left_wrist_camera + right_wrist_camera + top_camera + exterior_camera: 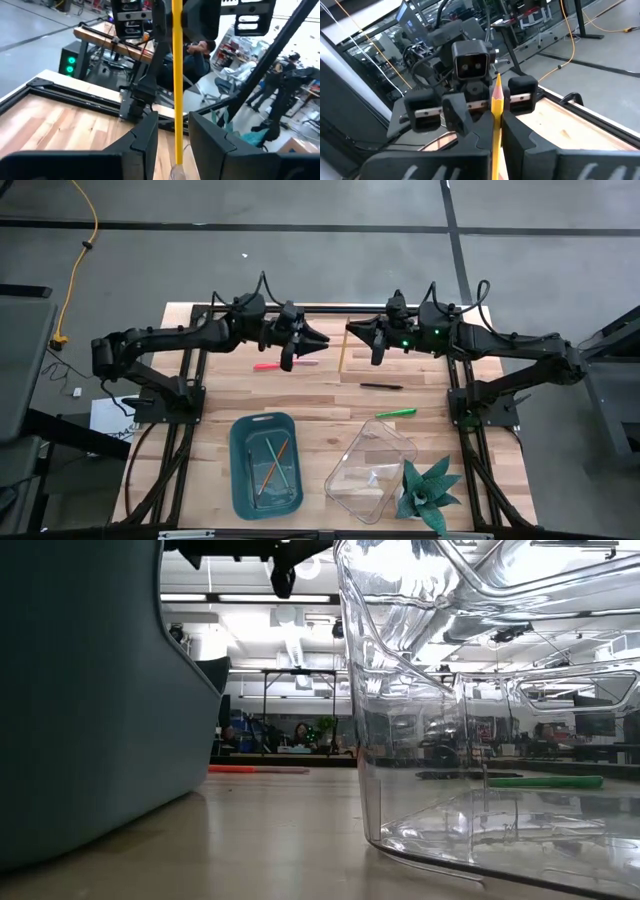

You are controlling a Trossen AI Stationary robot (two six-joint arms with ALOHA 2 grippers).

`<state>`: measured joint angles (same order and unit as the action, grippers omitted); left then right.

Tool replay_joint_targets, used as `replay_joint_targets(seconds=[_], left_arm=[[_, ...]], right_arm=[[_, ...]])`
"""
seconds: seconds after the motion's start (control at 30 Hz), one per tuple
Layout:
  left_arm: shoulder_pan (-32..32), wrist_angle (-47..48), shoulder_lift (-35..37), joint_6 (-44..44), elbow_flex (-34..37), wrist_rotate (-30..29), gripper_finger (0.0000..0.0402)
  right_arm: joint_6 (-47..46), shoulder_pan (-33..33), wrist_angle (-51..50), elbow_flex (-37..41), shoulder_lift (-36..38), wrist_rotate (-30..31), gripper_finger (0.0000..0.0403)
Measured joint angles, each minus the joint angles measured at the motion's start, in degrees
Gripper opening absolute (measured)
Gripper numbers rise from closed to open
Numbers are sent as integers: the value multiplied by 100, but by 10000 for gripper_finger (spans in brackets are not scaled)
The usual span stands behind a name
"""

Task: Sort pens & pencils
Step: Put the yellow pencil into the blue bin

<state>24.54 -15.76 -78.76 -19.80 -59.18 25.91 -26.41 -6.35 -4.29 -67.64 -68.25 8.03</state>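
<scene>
Right end effector [350, 330] is raised over the far middle of the worktop [320, 402], clamped on a yellow pencil [342, 352]; in the right wrist view the pencil [496, 112] sits pinched between its two dark fingers with the sharpened tip pointing up; left end effector [322, 340] faces it from just beside, jaws parted; in the left wrist view the pencil [176, 80] runs through the gap between the left fingers [145, 137], contact with them not clear; red-orange pen [270, 365] lies on the worktop under the left arm; black pen [381, 386] lies near the middle, below the right end effector in the high view; green pen [396, 413] lies a little nearer, just beyond the clear container [368, 470]; teal bin [265, 464] at the near side holds several thin pencils [277, 461], orange and greenish; clear container sits right of the bin; green plant [428, 490] sits touching or just beside the container's right corner; low view shows the teal bin wall [90, 690] and clear container [480, 710] up close, with the red-orange pen [258, 769] and green pen [545, 781] flat on the worktop beyond.
</scene>
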Motion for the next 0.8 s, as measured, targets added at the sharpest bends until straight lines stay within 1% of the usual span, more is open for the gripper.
replay_joint_targets(seconds=[0.2, 0.27, 0.5, 0.8], left_arm=[[-352, -51, -60, 136, -4, -573, 97], [-372, -33, -66, 138, 0, -726, 97], [-471, -20, -57, 45, -4, -866, 97], [-557, 24, -57, 9, -2, -869, 97]], right_arm=[[98, 1, 119, -2, -159, -123, 4], [98, 2, 163, 0, -232, -195, 4], [98, 0, 333, 0, -419, -503, 4], [140, -2, 546, 0, -486, -570, 4]])
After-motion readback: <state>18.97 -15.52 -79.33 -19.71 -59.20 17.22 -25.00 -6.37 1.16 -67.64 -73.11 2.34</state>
